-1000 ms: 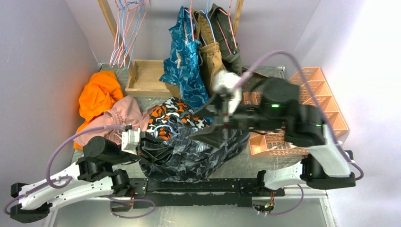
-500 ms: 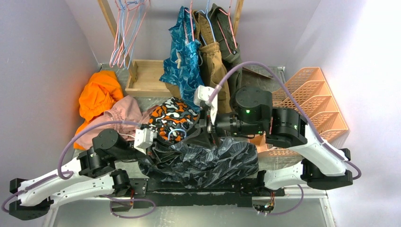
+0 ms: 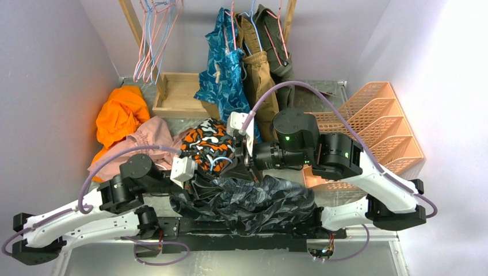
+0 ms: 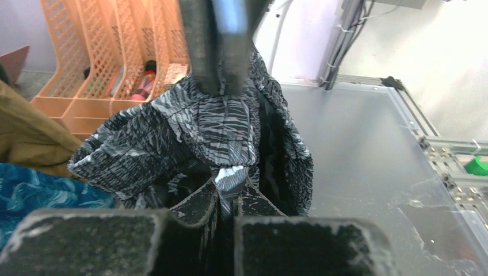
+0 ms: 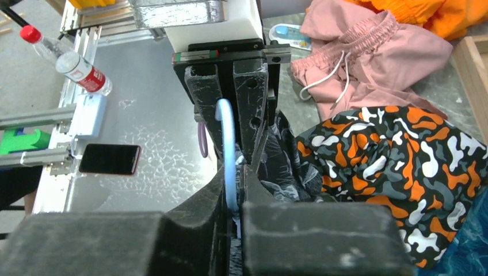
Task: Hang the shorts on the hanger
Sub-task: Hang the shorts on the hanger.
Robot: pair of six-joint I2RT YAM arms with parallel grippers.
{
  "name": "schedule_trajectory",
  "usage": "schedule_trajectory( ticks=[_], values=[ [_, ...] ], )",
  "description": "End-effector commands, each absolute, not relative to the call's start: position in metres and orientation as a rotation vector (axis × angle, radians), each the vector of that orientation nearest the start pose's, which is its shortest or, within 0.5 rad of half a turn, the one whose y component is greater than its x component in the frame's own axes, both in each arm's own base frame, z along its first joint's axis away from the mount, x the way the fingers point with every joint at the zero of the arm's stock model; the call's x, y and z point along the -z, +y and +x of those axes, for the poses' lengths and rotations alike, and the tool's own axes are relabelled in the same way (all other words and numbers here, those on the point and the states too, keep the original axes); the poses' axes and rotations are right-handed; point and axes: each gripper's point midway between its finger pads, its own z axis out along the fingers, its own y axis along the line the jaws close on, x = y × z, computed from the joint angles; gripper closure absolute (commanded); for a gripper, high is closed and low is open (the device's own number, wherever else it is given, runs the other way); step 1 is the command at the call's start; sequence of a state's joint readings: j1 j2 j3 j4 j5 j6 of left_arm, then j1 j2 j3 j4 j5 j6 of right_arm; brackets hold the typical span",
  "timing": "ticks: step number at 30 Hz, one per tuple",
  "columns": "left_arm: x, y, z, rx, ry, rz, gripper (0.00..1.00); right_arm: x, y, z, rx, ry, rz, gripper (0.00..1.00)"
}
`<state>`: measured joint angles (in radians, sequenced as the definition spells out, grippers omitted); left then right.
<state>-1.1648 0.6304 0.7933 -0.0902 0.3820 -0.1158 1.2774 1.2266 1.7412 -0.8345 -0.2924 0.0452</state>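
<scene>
Roughly midway, I judge: the dark charcoal leaf-print fabric shorts [image 3: 253,198] lie bunched at the counter's [image 4: 357,149] near edge, pinched in the clenched left pincer [image 4: 225,192], while the right pincer [image 5: 233,178] clamps the thin light-blue wire hanger [image 5: 227,129], with the draping unfinished.

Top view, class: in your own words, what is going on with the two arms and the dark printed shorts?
Both arms meet over the shorts, which lie bunched up between them. The left gripper is shut on a fold of their fabric. The right gripper pinches the light-blue wire of the hanger. Most of the hanger is hidden, so whether it sits inside the shorts cannot be told.
</scene>
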Motion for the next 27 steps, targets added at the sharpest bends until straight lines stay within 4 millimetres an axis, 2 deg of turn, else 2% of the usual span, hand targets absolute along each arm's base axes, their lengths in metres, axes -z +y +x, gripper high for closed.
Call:
schedule_trajectory(
  ticks=[1, 4, 6, 8, 11, 12, 13, 15, 17, 19, 25, 26, 27],
  values=[
    [-0.377, -0.275, 0.042, 1.300, 1.128, 1.065, 0.93, -0.425, 0.331, 0.044, -1.153, 1.512, -1.359, 1.00],
    [-0.376, -0.272, 0.052, 1.261, 1.169, 1.009, 0.91, -0.437, 0.326, 0.051, -1.141, 1.480, -1.274, 1.00],
    [-0.372, -0.266, 0.059, 1.226, 1.209, 0.970, 0.77, -0.448, 0.321, 0.057, -1.135, 1.445, -1.200, 1.00],
    [-0.366, -0.258, 0.065, 1.194, 1.248, 0.934, 0.68, -0.461, 0.315, 0.060, -1.143, 1.399, -1.131, 1.00],
    [-0.360, -0.242, 0.073, 1.154, 1.311, 0.853, 0.51, -0.471, 0.307, 0.060, -1.176, 1.342, -1.054, 1.00],
    [-0.360, -0.237, 0.073, 1.153, 1.318, 0.834, 0.49, -0.472, 0.306, 0.059, -1.192, 1.324, -1.037, 1.00],
    [-0.360, -0.232, 0.073, 1.151, 1.319, 0.820, 0.49, -0.473, 0.303, 0.059, -1.205, 1.308, -1.018, 1.00],
    [-0.364, -0.219, 0.076, 1.135, 1.313, 0.764, 0.58, -0.473, 0.300, 0.058, -1.221, 1.289, -0.988, 1.00],
    [-0.364, -0.208, 0.084, 1.092, 1.330, 0.699, 0.82, -0.475, 0.296, 0.058, -1.230, 1.275, -0.964, 1.00],
    [-0.363, -0.199, 0.089, 1.057, 1.347, 0.664, 0.91, -0.479, 0.292, 0.057, -1.239, 1.258, -0.943, 1.00],
    [-0.368, -0.183, 0.099, 0.988, 1.379, 0.602, 0.93, -0.494, 0.276, 0.059, -1.245, 1.214, -0.869, 1.00],
    [-0.370, -0.179, 0.101, 0.973, 1.380, 0.582, 0.91, -0.496, 0.274, 0.059, -1.250, 1.207, -0.860, 1.00],
    [-0.374, -0.176, 0.104, 0.963, 1.379, 0.561, 0.81, -0.497, 0.272, 0.059, -1.253, 1.201, -0.850, 1.00]
  ],
)
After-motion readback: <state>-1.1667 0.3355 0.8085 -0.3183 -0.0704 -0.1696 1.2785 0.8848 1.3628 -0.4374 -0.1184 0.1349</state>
